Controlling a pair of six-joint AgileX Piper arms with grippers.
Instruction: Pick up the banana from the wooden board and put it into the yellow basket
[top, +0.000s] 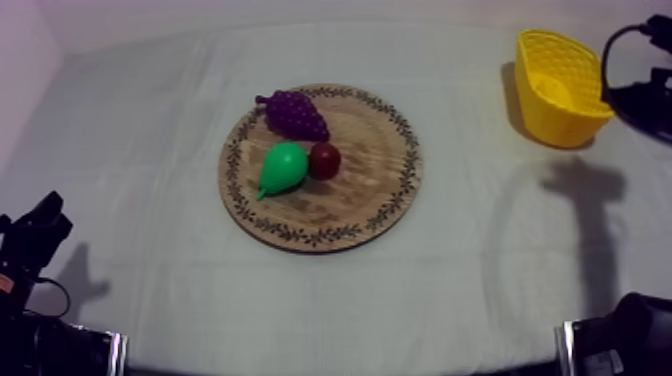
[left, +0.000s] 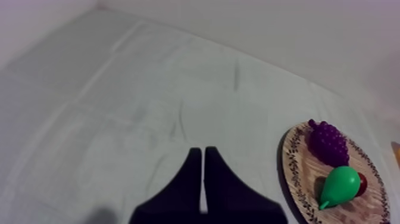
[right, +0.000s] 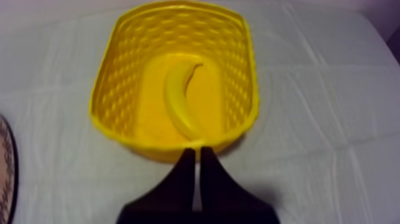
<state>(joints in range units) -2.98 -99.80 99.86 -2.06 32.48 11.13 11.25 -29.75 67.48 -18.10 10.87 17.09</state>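
The banana (right: 181, 101) lies curved on the floor of the yellow basket (right: 113, 77), which stands at the table's far right (top: 560, 95). My right gripper (right: 197, 150) hovers just outside the basket's near wall, its fingers together in a narrow wedge and holding nothing. My right arm (top: 645, 95) comes in beside the basket at the upper right. The round wooden board (top: 380, 200) sits mid-table. My left gripper (top: 45, 215) rests low at the left; in the left wrist view it (left: 199, 151) is shut, over bare cloth to the left of the board (left: 294, 173).
On the board lie a purple bunch of grapes (top: 295, 113), a green pear (top: 282, 167) and a small red fruit (top: 324, 159), close together. Grey-white cloth stretches between board and basket. The board's rim (right: 5, 161) shows beside the basket in the right wrist view.
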